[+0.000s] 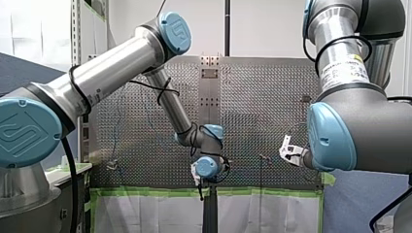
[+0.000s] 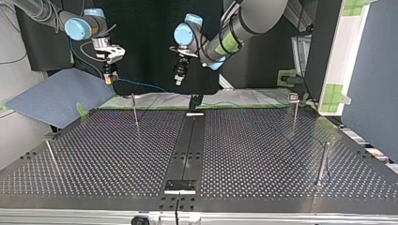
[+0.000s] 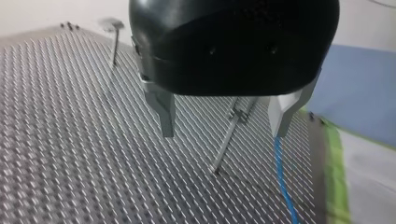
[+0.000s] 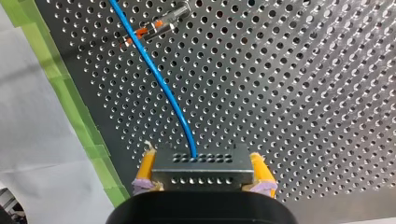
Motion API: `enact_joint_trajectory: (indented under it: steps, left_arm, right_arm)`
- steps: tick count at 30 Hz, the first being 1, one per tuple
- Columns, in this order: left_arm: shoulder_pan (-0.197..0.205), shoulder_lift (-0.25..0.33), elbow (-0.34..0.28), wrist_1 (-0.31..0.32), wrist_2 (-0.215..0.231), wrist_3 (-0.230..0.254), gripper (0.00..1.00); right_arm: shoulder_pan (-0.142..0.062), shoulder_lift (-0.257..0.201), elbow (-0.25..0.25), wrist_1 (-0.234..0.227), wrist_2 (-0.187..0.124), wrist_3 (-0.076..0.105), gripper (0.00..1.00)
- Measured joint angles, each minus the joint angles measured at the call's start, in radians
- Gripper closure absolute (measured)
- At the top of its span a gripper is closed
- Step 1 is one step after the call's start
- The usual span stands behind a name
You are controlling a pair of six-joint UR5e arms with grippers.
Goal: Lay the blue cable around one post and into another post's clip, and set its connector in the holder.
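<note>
My right gripper [image 4: 203, 157], with yellow pads, is shut on a grey perforated metal connector [image 4: 203, 169]. The blue cable [image 4: 159, 79] runs from that connector past a post with an orange clip [image 4: 152, 29]. At the top view's left, my right gripper [image 2: 109, 71] hangs above the table's far edge, the blue cable [image 2: 141, 85] trailing from it toward the middle. My left gripper [image 3: 223, 133] is open and empty, its metal fingers [image 3: 163, 114] either side of a thin clip post [image 3: 229, 137] ahead. The blue cable [image 3: 282, 179] lies under one fingertip. My left gripper [image 2: 179, 77] hovers near the far middle.
Thin posts [image 2: 135, 111] [image 2: 294, 108] [image 2: 323, 161] [image 2: 51, 157] stand on the perforated table [image 2: 263, 154]. A black centre strip carries a block [image 2: 179, 186] near its front end. Green tape [image 4: 70, 102] and white sheet edge the far side. A blue mat [image 2: 56, 96] lies at the top view's left.
</note>
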Motion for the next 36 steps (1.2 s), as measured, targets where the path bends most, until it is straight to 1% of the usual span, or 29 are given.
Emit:
enact_joint_trajectory:
  steps: [4,12,17,23,26,33,36]
  left_arm:
    - [0.015,-0.031,0.001,-0.004,-0.003,0.012,0.0]
    - [0.045,-0.091,0.011,-0.007,0.004,0.018,0.0]
    - [0.056,-0.099,0.033,-0.012,0.012,0.018,0.0]
    - [0.056,-0.1,0.072,-0.022,0.015,0.007,0.0]
    - [0.054,-0.113,0.097,-0.04,0.016,0.001,0.0]
    - [0.046,-0.182,0.171,-0.112,0.017,-0.001,0.0]
    - [0.046,-0.211,0.2,-0.133,0.015,-0.006,0.0]
  right_arm:
    - [0.0,0.0,0.0,0.003,0.0,0.0,1.0]
    - [0.0,0.0,0.0,0.004,0.0,0.0,1.0]
    - [0.001,0.0,0.0,0.004,0.0,0.0,1.0]
    - [0.0,0.0,-0.001,0.002,0.0,0.0,1.0]
    - [0.0,0.0,-0.001,0.001,0.0,0.0,1.0]
    - [0.001,0.0,-0.002,0.002,0.0,-0.001,1.0]
    - [0.002,0.0,-0.002,0.002,0.0,-0.004,1.0]
